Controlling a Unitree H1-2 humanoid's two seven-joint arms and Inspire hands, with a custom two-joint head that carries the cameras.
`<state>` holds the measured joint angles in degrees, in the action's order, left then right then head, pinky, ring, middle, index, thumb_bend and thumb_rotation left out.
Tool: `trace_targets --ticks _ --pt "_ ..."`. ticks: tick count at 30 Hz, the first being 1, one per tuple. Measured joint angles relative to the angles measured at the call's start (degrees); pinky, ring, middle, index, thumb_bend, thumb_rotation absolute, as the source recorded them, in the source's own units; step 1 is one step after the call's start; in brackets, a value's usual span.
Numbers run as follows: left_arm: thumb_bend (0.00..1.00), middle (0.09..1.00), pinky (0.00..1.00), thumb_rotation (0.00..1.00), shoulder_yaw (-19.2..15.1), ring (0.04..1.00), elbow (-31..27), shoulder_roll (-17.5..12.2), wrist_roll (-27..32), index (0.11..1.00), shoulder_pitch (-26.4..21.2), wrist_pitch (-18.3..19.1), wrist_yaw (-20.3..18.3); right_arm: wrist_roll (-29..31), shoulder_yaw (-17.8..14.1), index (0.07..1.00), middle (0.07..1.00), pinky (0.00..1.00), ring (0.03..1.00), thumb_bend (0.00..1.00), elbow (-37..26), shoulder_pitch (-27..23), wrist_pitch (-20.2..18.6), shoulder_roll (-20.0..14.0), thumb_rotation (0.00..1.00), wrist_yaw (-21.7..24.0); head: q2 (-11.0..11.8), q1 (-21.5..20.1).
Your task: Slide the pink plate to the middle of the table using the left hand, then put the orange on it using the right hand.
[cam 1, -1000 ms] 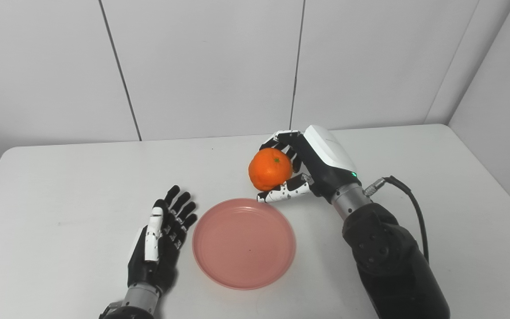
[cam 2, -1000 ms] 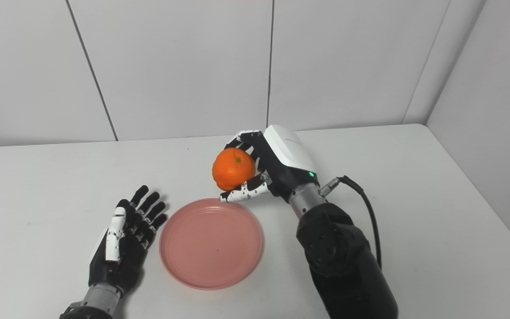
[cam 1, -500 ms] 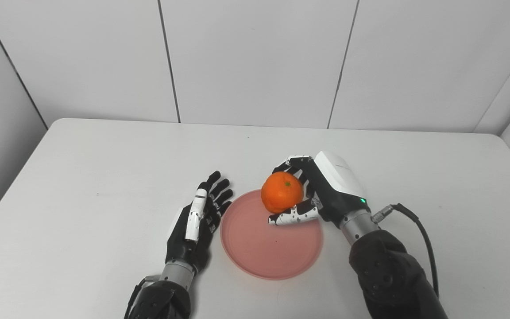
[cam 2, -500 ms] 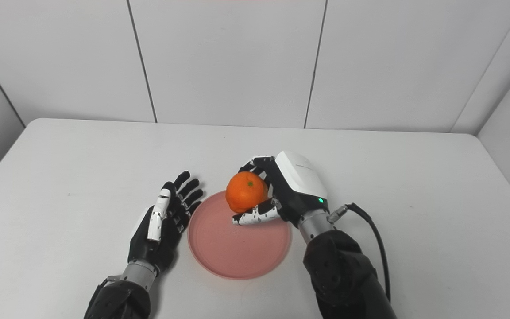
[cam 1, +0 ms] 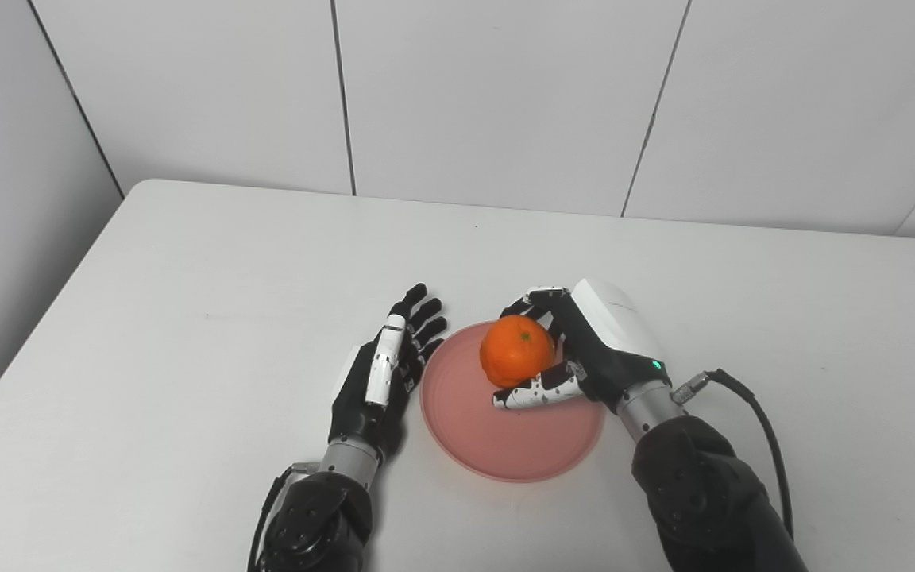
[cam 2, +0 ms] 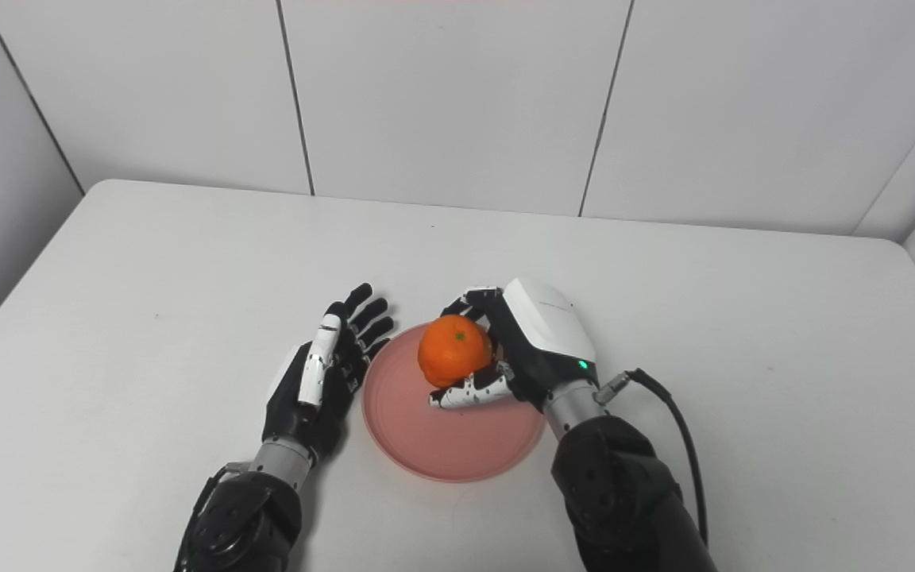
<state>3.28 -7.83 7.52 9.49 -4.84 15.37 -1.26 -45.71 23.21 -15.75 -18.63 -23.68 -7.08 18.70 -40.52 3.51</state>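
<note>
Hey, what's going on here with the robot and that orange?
The robot's right hand is holding an orange over the far part of a pink plate, with its fingers wrapped around the fruit, so it has not let go. The left hand lies open on the white table right beside the plate's left edge, holding nothing. The plate sits near the middle of the table.
</note>
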Motion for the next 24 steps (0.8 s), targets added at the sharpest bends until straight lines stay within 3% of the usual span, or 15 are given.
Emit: trace_targets --ticks 24 --pt "0.42 0.911 0.88 1.0 -0.74 0.9 1.14 1.34 -2.33 0.896 -0.1 -2.71 1.62 -3.11 5.57 0.49 0.404 0.2 0.293 0.51 7.09 -0.54 3.14 0.47 0.13 -3.35 -0.97 1.76"
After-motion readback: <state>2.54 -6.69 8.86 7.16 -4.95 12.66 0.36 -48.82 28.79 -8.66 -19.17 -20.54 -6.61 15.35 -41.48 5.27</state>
